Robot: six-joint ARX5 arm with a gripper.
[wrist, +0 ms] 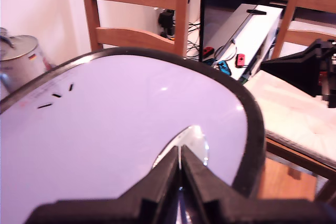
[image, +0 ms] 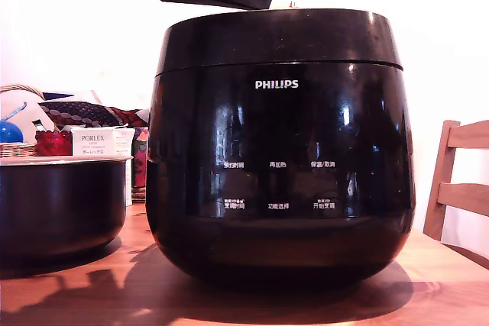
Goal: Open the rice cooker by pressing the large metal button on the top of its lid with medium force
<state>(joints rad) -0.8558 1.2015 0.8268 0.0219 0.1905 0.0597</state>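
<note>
The exterior view sits low, about level with the counter [image: 69, 295], close in and facing the front of the rice cooker [image: 279, 150], which fills most of it. The wrist view looks down and forward from just above the lid [wrist: 131, 129], past the pincer [wrist: 180, 167]. Both views share the lid and the pincer over it.

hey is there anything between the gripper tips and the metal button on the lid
Nothing: in the wrist view the shut gripper tips sit right at the button on the lid, with no object between.
</note>
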